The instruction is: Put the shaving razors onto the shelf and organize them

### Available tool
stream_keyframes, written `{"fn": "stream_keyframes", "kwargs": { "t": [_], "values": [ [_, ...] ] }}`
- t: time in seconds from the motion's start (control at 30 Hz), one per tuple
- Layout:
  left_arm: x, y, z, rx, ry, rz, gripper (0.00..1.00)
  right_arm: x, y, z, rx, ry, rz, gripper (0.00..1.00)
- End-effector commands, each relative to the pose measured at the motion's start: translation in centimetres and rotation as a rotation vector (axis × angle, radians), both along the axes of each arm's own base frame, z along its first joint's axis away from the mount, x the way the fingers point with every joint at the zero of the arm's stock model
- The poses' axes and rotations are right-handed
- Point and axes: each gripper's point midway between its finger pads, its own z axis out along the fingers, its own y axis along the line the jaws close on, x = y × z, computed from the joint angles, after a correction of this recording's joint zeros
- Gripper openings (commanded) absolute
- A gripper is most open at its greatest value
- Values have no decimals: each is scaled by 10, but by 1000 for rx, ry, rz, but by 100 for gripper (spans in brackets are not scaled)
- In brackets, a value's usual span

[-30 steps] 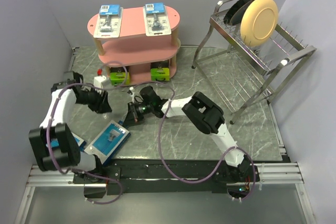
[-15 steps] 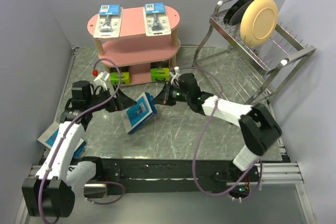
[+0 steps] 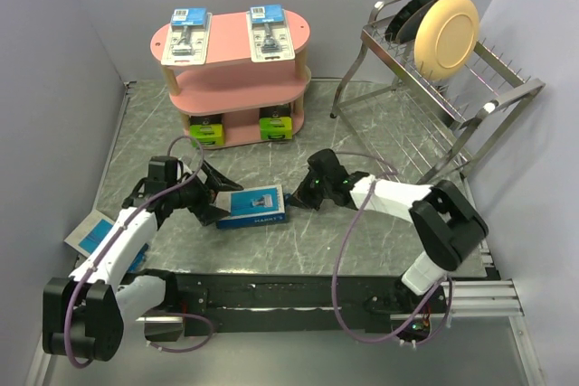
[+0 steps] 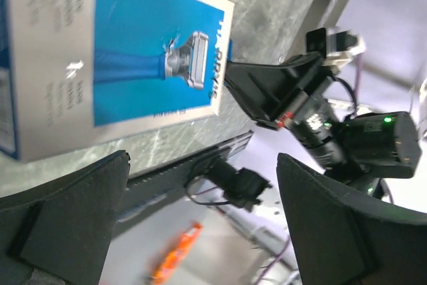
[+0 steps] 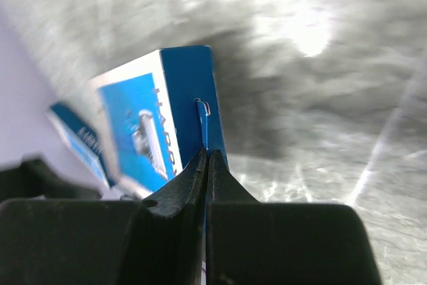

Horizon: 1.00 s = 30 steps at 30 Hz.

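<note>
Razor pack rests on the veined grey tabletop.

Wire dish rack far right, holding cream plate, seemingly dark plate behind.

Our L arm rises from its base at the near-left corner and leans fwd. The wrist is bent so the L hand points to the right. Its fingers are spread wide apart. Our R arm folds sharply at the elbow, and the forearm runs low to the left. The R hand faces the L one at close range. The R fingers are pressed together, pinching a thin tab on the end of the blue-carded pack.
</note>
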Motion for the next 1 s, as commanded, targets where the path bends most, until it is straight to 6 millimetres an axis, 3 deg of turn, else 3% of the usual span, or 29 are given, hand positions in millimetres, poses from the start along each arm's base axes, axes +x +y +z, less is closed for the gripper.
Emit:
{"fn": "stream_keyframes", "kwargs": {
  "t": [0.0,0.03,0.17,0.33,0.47,0.63,0.8,0.87,0.97],
  "values": [
    [-2,0,-15,-28,170,105,97,24,8,0,-4,78,-140,0],
    [-4,-1,-20,-35,195,107,97,34,15,9,4,57,-147,0],
    [-30,-11,-55,-116,416,98,98,51,26,4,-22,60,-165,0],
    [-23,-2,-63,-49,398,147,97,58,32,11,-20,64,-191,0],
    [-1,8,-56,-7,323,212,94,36,38,22,-4,83,-166,0],
    [17,9,-42,-10,226,225,92,-9,46,16,-10,127,-105,0],
    [19,15,-55,4,232,242,84,-21,58,26,15,121,-74,0],
    [24,16,-55,4,204,234,73,-21,63,30,24,100,-58,0],
    [26,28,-56,45,183,248,67,-21,64,32,20,90,-47,0]
  ]
}}
